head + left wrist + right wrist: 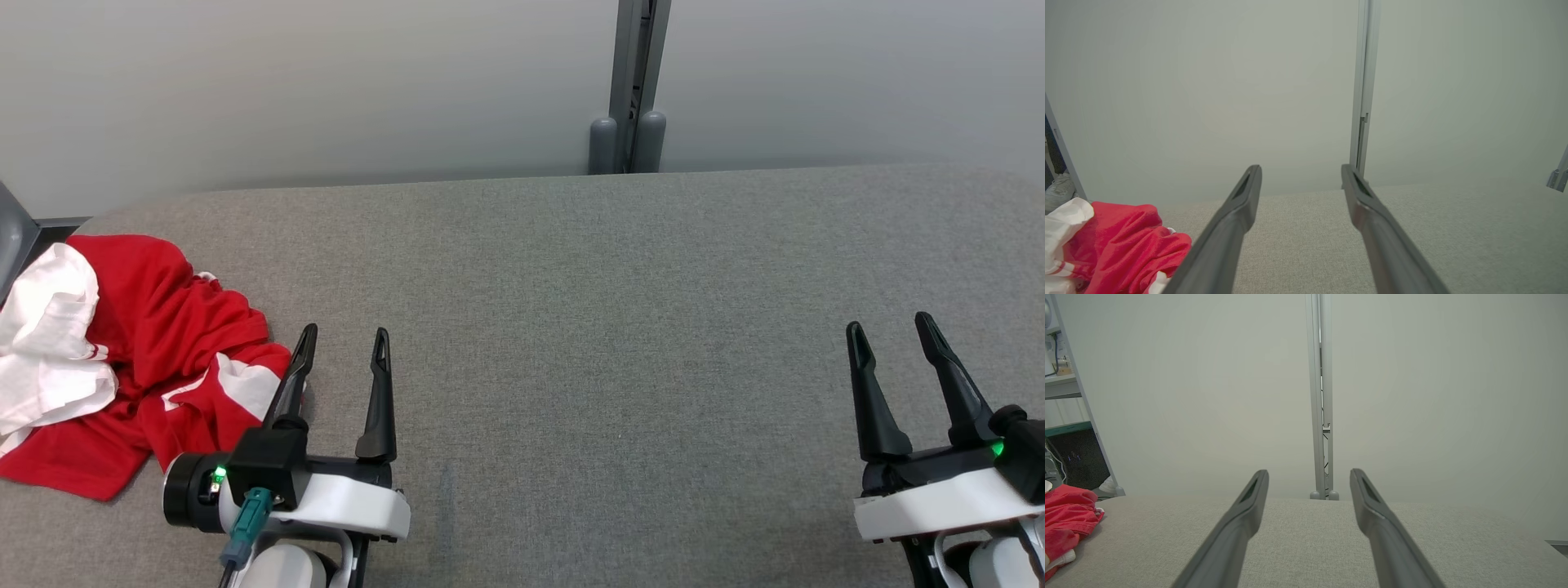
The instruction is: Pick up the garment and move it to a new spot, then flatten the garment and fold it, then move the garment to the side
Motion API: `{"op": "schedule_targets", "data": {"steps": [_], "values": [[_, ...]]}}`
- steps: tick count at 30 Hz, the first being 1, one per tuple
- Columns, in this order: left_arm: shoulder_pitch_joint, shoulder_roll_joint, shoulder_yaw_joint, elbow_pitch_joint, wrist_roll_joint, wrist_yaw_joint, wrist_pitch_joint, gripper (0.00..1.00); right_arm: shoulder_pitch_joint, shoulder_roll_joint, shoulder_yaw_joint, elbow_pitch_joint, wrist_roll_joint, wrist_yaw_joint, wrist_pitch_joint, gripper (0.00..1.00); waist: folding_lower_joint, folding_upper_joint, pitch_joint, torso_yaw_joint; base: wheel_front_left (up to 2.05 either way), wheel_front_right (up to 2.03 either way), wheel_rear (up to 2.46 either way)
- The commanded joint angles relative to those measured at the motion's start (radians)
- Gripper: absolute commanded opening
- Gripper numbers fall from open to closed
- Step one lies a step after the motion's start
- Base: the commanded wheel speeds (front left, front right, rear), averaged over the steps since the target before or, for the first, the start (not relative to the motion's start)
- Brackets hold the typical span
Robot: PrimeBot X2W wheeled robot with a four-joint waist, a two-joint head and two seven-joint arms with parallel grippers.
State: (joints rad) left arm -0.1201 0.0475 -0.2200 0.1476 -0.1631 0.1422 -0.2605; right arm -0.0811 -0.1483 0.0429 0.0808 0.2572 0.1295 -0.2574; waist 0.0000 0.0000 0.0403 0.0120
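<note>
Step 1 of the task, the pick-up, is not yet begun. The garment (155, 343), red w/ white panels, lies crumpled in a heap at approx. 9 o'clock in the head view, hard by the left edge of the grey surface (612, 327). Nothing is holding it.

The left end effector (344, 333) is at approx. 7 o'clock, fingers spread wide w/ nothing btwn them, pointing to 12. Its outer finger overlaps the heap's near edge in the head view. It doesn't touch the cloth but hangs well above it. In the left wrist view the red cloth sits at 8 o'clock, beside that finger, not btwn the two.

The right end effector (888, 322) is at approx. 4 o'clock, also spread and empty, well apart from the garment, w/ bare surface ahead of it.

The middle of the surface, from centre out to 3 o'clock, is bare, so that is prob. where the new spot lies. A grey post (633, 82) stands behind the far edge at 12.

Next move, as I judge it: the left arm has to swing toward 9–10 o'clock, tip down onto the heap & pinch a raised fold, pref. the red ridge nearest it, then lift & carry toward centre. The heap is bunched, so one pinch may take several layers or leave a part trailing, and the lift should clear the surface well. The right arm looks needed later, for flattening & folding.
</note>
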Motion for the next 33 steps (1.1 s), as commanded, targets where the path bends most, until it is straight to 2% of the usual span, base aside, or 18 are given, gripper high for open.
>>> {"op": "schedule_targets", "data": {"steps": [1, 20, 33], "values": [[-0.015, 0.005, -0.001, -0.003, 0.013, 0.008, -0.006, 1.0, -0.007, -0.008, 0.002, -0.003, -0.011, 0.002, -0.01, 1.0, 0.0, 0.0, 0.0, 0.0, 0.0, 0.0, 0.0], [-0.017, 0.005, -0.004, 0.003, 0.003, 0.006, -0.005, 1.0, -0.008, -0.009, 0.005, -0.002, -0.002, 0.002, -0.009, 1.0, 0.0, 0.0, 0.002, 0.009, 0.0, 0.0, 0.0], [-0.032, 0.005, 0.006, -0.013, 0.01, 0.016, -0.005, 1.0, -0.014, -0.025, 0.025, -0.02, 0.016, 0.002, -0.009, 1.0, 0.0, 0.0, 0.042, 0.094, 0.0, 0.0, 0.0]]}}
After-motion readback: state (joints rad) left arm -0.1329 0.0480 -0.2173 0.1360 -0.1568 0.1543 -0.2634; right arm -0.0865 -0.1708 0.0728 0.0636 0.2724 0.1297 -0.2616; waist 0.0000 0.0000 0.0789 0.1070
